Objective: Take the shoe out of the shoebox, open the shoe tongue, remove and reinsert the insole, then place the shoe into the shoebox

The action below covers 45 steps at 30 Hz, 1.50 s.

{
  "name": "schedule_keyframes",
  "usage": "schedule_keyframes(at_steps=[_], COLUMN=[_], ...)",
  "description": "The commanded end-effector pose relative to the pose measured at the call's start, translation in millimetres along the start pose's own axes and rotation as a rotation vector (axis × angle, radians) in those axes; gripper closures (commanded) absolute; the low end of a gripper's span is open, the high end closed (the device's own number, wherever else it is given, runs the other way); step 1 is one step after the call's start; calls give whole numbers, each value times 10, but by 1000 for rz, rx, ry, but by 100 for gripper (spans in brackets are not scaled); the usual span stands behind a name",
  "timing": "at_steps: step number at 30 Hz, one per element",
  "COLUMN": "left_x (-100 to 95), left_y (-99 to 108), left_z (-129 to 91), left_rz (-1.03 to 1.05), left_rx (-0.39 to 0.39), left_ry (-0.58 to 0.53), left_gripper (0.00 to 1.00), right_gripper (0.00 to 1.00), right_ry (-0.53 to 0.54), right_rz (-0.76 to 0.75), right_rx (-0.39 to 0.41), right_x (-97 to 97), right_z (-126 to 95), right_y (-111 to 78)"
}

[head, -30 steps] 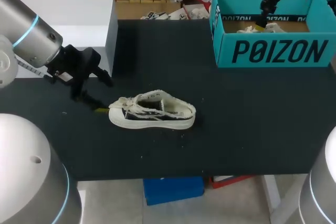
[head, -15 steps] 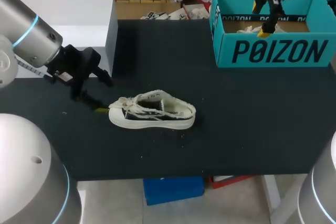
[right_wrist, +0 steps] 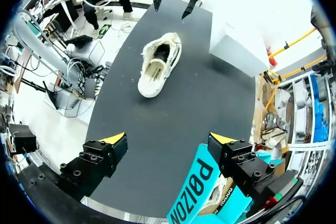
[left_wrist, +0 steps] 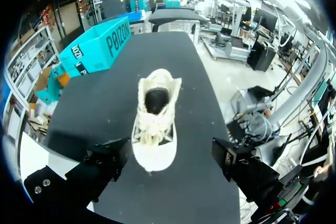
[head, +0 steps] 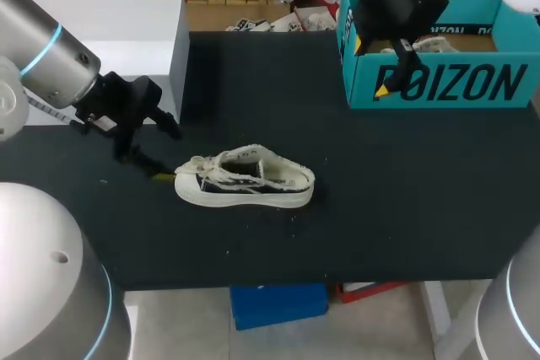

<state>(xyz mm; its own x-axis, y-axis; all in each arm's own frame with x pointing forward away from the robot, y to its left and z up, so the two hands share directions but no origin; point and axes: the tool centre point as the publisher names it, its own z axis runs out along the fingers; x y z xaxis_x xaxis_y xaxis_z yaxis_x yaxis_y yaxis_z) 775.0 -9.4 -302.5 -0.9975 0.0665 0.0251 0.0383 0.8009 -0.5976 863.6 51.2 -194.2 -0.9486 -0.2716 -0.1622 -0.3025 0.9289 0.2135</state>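
Observation:
A cream low-top shoe (head: 245, 181) with a black side lies on its sole on the black table (head: 380, 208), toe to the left. My left gripper (head: 162, 154) stands open just off the toe. In the left wrist view the toe of the shoe (left_wrist: 155, 124) sits between my open left gripper's (left_wrist: 170, 161) fingers, touching neither. The teal shoebox (head: 439, 82) stands at the back right. My right gripper (head: 393, 67) hangs open and empty over the box's front left corner. From there the shoe (right_wrist: 160, 64) lies well ahead of my right gripper (right_wrist: 168, 140).
A white block (head: 110, 31) stands at the table's back left, behind my left arm. Another light-coloured shoe (head: 432, 43) lies inside the shoebox. Open black tabletop lies between the shoe and the shoebox.
My right gripper has come down a little and moved left and forward, over the box's front wall. The left arm and the shoe have not moved.

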Motion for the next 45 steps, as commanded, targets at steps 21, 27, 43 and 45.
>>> schedule_keyframes(at_steps=[21,27,43,45], left_x=[2,2,2,2], left_y=[7,7,7,7], left_z=[17,17,17,17], left_rz=[2,2,2,2], left_rx=[0,0,0,0], left_ry=[-3,-3,-3,-3], left_gripper=[0,0,0,0], right_gripper=[0,0,0,0], right_ry=[-100,-146,-174,-184], right_rz=[178,216,281,303], right_rx=[-156,-202,-279,-293], right_x=[286,320,480,507], right_z=[217,322,993,1086], right_y=[309,467,818,830])
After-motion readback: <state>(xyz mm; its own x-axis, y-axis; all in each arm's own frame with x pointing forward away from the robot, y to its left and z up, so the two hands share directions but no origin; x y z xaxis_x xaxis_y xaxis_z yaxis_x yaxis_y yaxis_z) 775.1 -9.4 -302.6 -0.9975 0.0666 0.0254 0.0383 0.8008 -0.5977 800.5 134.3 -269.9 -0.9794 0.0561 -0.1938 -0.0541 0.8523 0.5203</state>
